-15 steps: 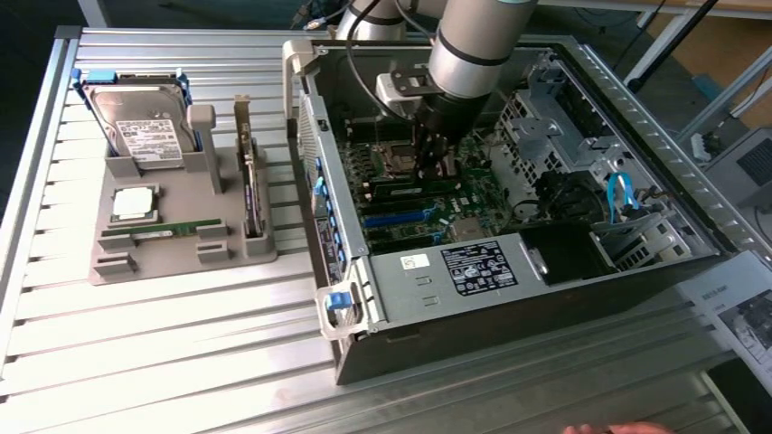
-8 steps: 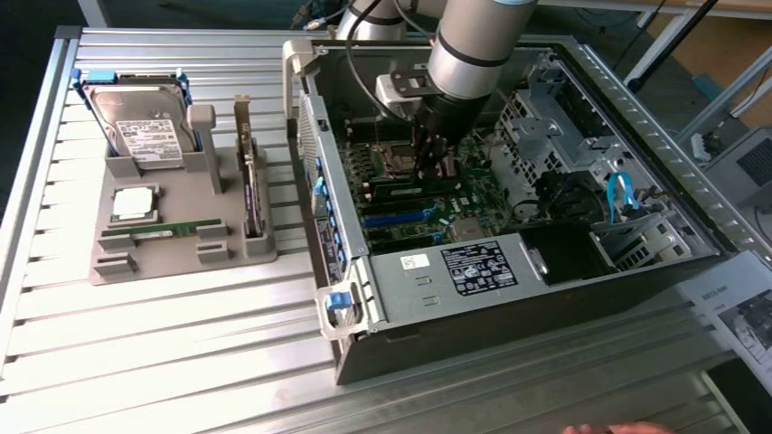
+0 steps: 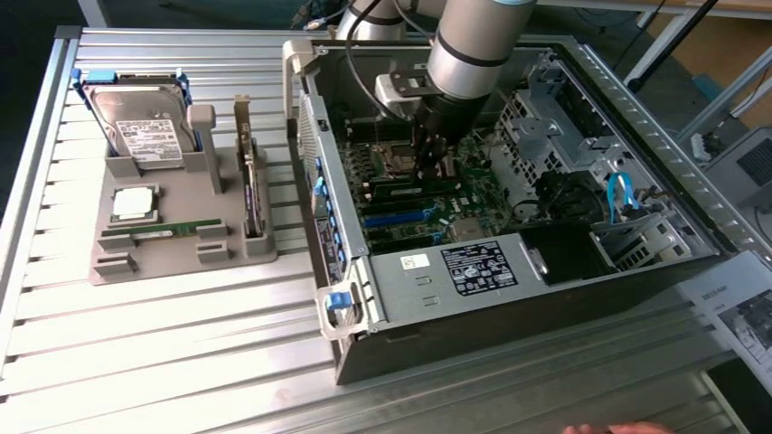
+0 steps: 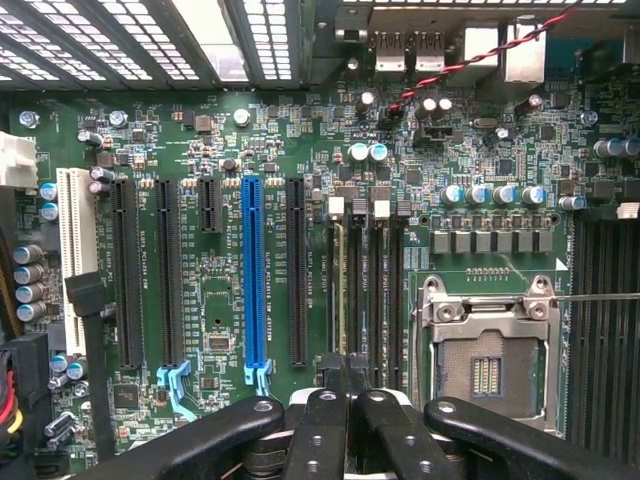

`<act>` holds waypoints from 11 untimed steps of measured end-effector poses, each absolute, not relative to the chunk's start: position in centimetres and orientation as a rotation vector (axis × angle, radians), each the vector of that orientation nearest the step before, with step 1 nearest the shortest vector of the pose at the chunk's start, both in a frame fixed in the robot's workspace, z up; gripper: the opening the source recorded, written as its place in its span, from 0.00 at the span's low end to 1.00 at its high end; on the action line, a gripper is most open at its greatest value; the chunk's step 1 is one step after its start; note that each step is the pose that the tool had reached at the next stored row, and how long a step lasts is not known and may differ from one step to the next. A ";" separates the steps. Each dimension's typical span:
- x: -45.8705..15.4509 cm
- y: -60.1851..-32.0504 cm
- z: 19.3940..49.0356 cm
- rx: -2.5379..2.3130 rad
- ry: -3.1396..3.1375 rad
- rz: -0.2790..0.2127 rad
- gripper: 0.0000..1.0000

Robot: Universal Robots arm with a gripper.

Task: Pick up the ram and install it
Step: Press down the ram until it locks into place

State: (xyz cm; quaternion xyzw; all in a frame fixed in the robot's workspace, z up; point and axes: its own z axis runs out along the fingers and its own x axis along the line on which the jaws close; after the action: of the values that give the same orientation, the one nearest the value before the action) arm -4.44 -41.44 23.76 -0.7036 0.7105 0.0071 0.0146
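A thin green ram stick [image 3: 161,232] lies flat in the grey holder [image 3: 181,264] on the exterior view's left, outside the computer case. My gripper [image 3: 425,167] hangs inside the open case [image 3: 507,298], above the motherboard's memory slots [image 4: 375,290]. Its dark fingers [image 4: 325,420] are shut close together, and I see nothing between them in the wrist view [image 4: 348,385]. Another stick [image 4: 342,290] stands edge-on, seated in the slot just beyond my fingertips. The same seated stick appears as a long dark strip [image 3: 417,189] below my gripper.
The holder also carries a hard drive [image 3: 145,127], a square silver processor [image 3: 133,202] and an upright expansion card [image 3: 249,181]. An open processor socket [image 4: 488,365] lies beside the memory slots. Blue cables [image 3: 621,194] and drive cages crowd the case's right. A hand [image 3: 616,429] shows at the bottom edge.
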 end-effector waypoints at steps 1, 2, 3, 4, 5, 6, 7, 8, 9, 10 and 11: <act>-4.4 -41.4 23.8 -2.190 2.211 0.022 0.10; -4.5 -41.4 23.8 -2.190 2.212 0.022 0.10; -4.5 -41.4 23.8 -2.190 2.212 0.022 0.10; -4.6 -41.4 23.8 -2.190 2.212 0.022 0.10; -4.6 -41.4 23.8 -2.190 2.212 0.022 0.10; -4.6 -41.4 23.8 -2.190 2.212 0.022 0.10; -4.7 -41.4 23.8 -2.190 2.212 0.022 0.10; -4.7 -41.4 23.8 -2.190 2.211 0.022 0.10; -4.7 -41.4 23.8 -2.190 2.212 0.022 0.10; -4.8 -41.4 23.8 -2.190 2.212 0.022 0.10; -4.8 -41.4 23.8 -2.190 2.212 0.022 0.10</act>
State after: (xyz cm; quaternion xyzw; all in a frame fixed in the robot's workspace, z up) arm -4.77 -41.44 23.77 -0.7036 0.7104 0.0070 0.0145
